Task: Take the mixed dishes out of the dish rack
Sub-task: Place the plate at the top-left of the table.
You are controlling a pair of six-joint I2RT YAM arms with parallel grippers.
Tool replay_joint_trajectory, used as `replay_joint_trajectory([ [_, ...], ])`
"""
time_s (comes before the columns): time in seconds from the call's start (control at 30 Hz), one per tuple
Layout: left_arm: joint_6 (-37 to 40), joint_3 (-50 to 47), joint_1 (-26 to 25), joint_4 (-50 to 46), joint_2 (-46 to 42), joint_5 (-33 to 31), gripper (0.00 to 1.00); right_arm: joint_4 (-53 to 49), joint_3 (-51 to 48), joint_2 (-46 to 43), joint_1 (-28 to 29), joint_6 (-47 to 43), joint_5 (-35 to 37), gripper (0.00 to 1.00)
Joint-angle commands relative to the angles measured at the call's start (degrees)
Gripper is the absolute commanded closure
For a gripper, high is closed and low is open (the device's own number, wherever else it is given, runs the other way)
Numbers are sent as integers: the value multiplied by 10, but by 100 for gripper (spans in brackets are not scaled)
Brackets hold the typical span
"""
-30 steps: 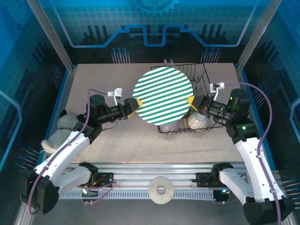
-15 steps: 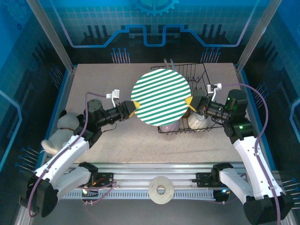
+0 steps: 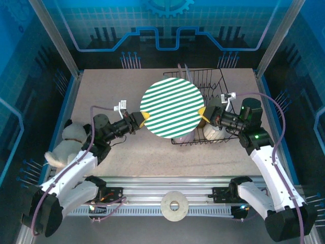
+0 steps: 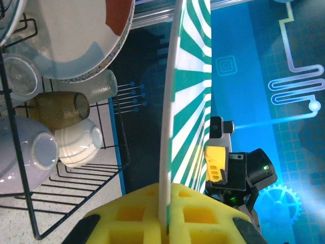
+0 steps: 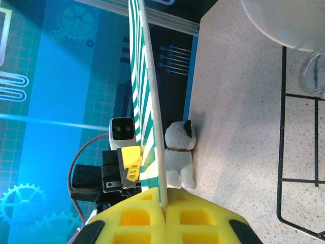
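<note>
A green-striped plate hangs in the air over the left end of the black wire dish rack. My left gripper is shut on the plate's left rim and my right gripper is shut on its right rim. In the left wrist view the plate stands edge-on, its rim pinched in my yellow jaws. In the right wrist view the rim runs into the shut jaws. The rack still holds a red-and-white plate, a brown cup, a clear glass, a lavender bowl and a white bowl.
A white stuffed dog lies at the table's left edge beside the left arm. The speckled tabletop lies bare in front of the rack. A blue rail borders the table on the left.
The left gripper has closed on the plate's left rim. The plate and the right gripper have shifted a little to the left.
</note>
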Motion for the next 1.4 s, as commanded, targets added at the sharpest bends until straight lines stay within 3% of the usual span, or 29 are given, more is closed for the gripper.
replay_joint_trajectory([
  [0.0,-5,-23,-3,-8,-35,-40,100,46,-4,-7,8,-6,-25,73],
  [0.07,-8,-36,-3,-17,-59,-52,100,37,-7,-15,8,-23,-25,33],
  [0.13,-6,-40,-3,-35,-78,-67,100,20,-4,-23,8,-48,-17,5],
  [0.17,-2,-39,-2,-44,-86,-73,100,-3,1,-28,9,-67,-4,0],
  [0.3,2,-32,-1,-34,-111,-115,100,-115,21,-50,15,-155,69,0],
  [0.57,38,52,17,-97,-115,-183,100,-178,11,-111,15,-217,86,0],
  [0.83,73,59,93,-25,-63,-270,100,-242,21,-137,15,-271,105,0],
  [1.1,46,79,222,76,102,-199,100,-254,13,-154,15,-278,114,0],
  [1.37,55,134,263,153,306,-107,100,-263,10,-161,15,-281,121,0],
])
